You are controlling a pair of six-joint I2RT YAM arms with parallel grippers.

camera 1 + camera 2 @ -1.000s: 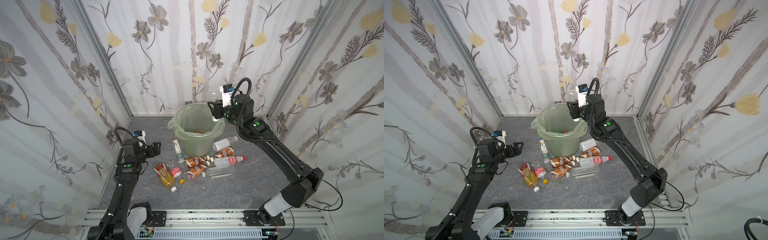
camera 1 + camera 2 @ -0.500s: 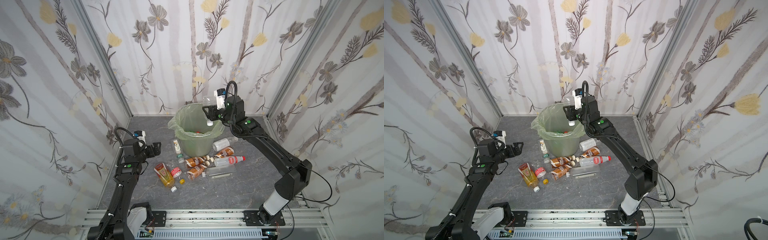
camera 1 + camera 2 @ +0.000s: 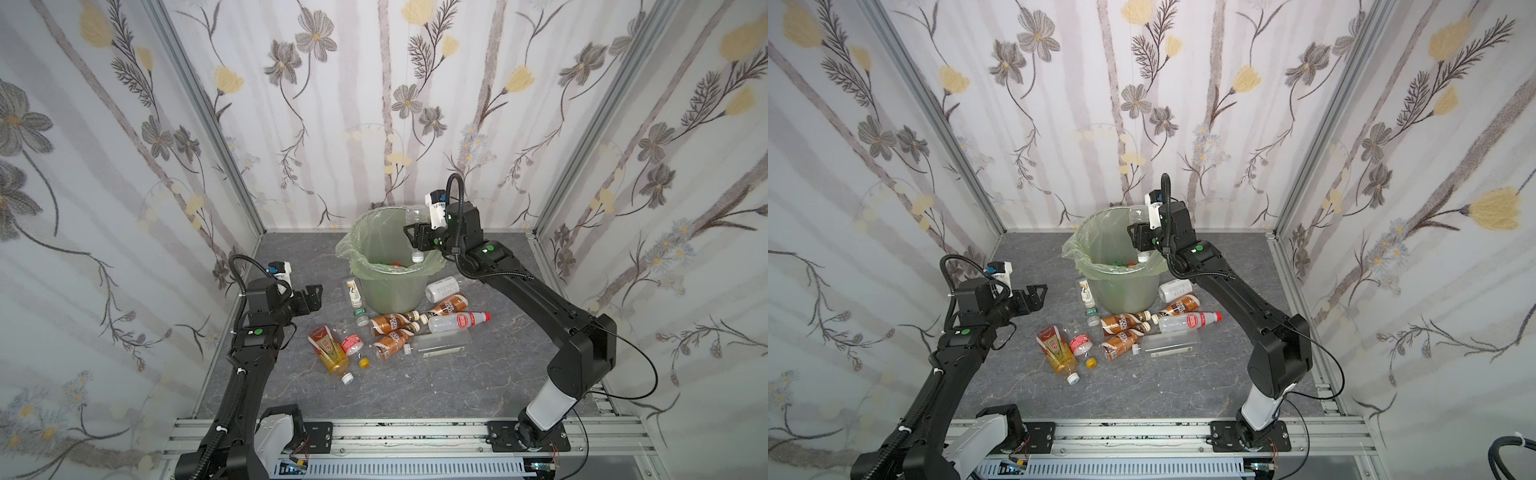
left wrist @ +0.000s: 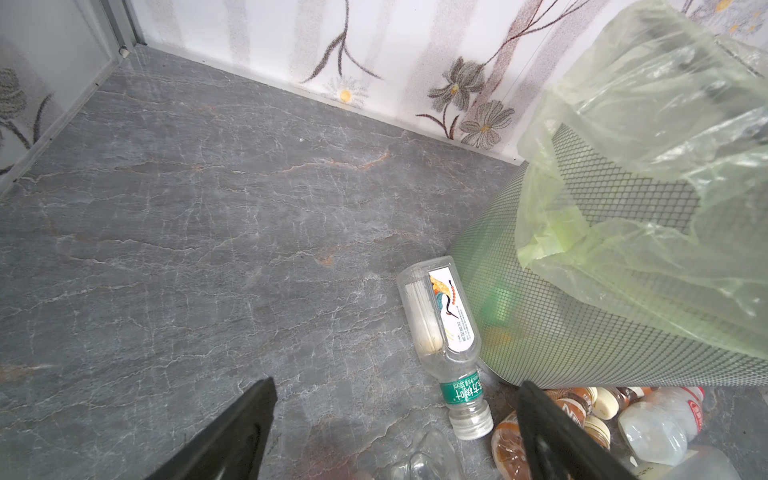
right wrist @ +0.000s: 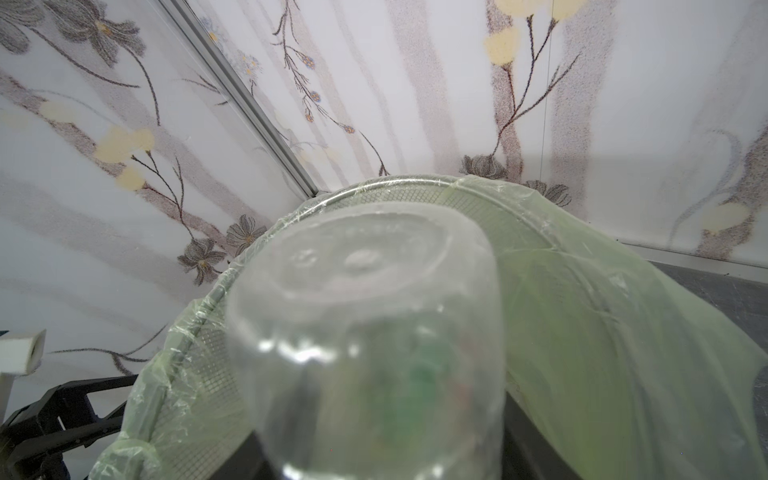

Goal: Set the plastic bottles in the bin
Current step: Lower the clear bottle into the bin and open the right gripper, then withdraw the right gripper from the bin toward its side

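In both top views my right gripper (image 3: 419, 240) hangs over the bin (image 3: 376, 291) with the clear bottle (image 3: 412, 216) between its jaws, cap down inside the rim. The other bottles (image 3: 415, 328) lie on the surface in front of the bin.

Left wrist view: the left gripper (image 4: 395, 384) is spread and empty near the green-banded bottle (image 4: 440, 316), which lies just beside the bin's wall.

Right wrist view: the clear bottle's base fills the lower middle of the frame. Whether the jaws pinch it or stand loose I cannot tell. I'd open fully over the bin's middle before lifting away.
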